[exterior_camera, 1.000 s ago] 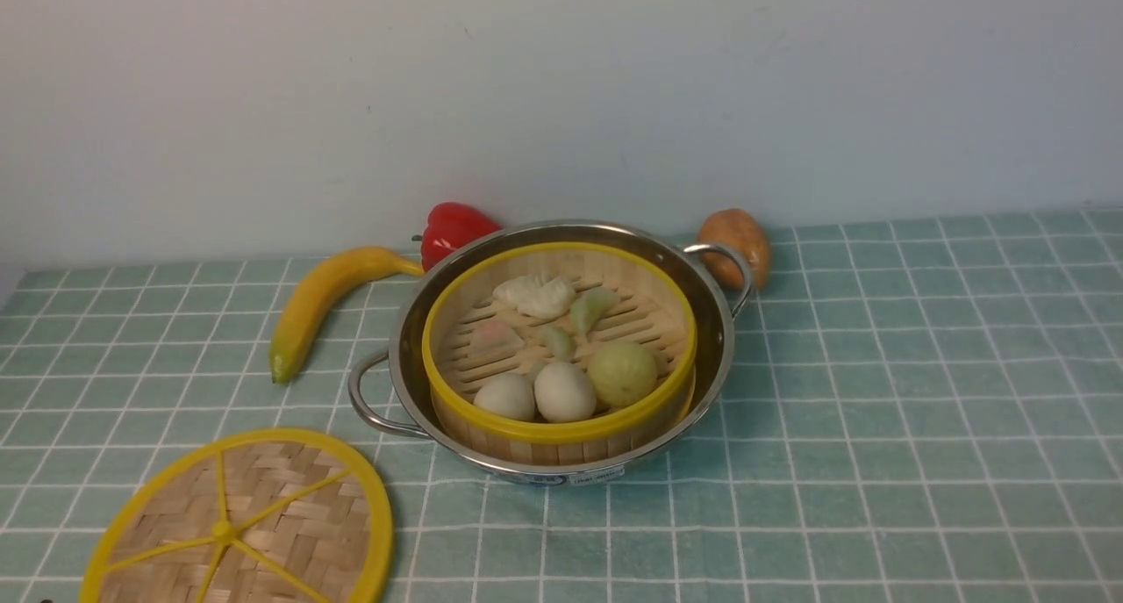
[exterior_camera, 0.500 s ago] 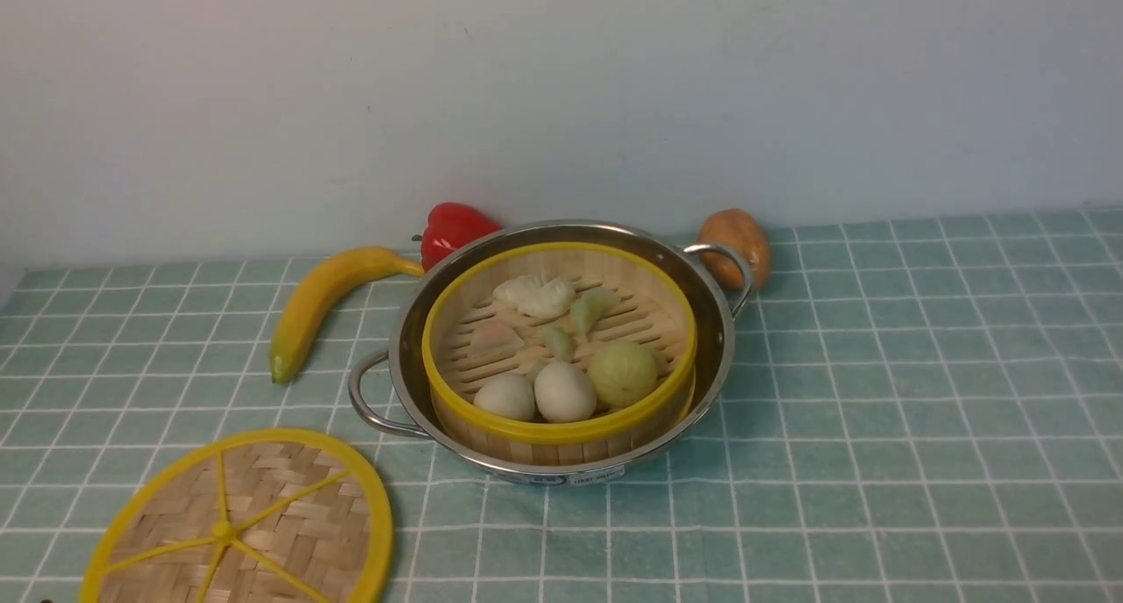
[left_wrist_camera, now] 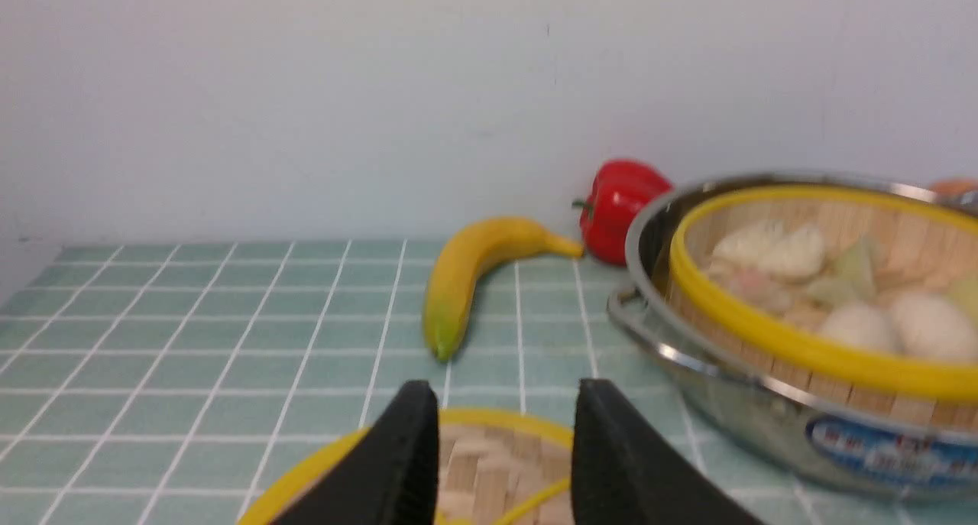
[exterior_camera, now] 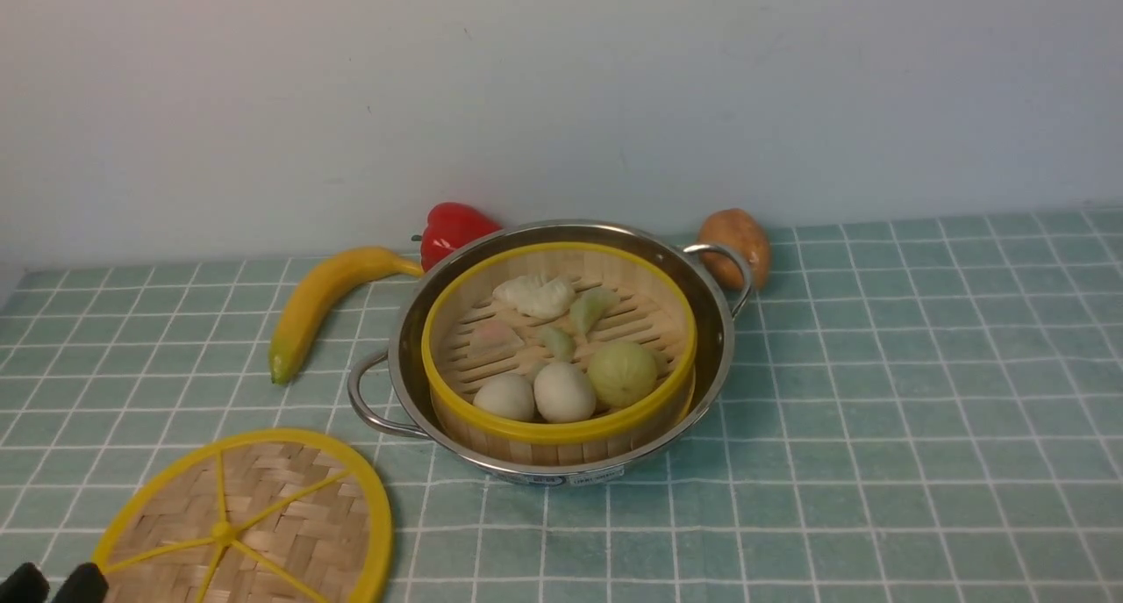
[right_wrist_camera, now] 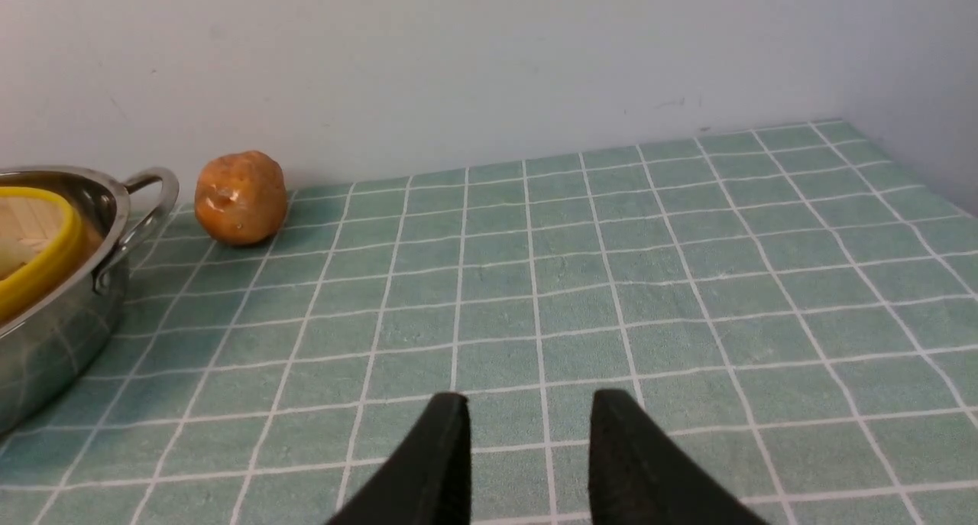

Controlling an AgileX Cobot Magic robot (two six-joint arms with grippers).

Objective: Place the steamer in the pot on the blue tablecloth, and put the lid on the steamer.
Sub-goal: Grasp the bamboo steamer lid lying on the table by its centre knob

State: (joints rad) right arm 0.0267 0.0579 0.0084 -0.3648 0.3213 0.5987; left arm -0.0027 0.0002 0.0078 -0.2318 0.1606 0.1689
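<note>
**Nothing Gripped**

The left gripper (left_wrist_camera: 504, 389) is spread over the flat yellow-rimmed woven-bamboo lid (exterior_camera: 254, 515). Ahead to its right, the slatted bamboo steamer (exterior_camera: 561, 429) is seated in the shiny steel pot (exterior_camera: 405, 340) on the blue gridded tablecloth (exterior_camera: 877, 410). The right gripper (right_wrist_camera: 527, 399) is likewise spread.

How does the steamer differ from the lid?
The steamer is a deep slatted basket holding toy buns; the lid is a flat woven disc with spokes. The steamer sits inside the pot; the lid lies on the tablecloth. Both are round with yellow rims.
</note>
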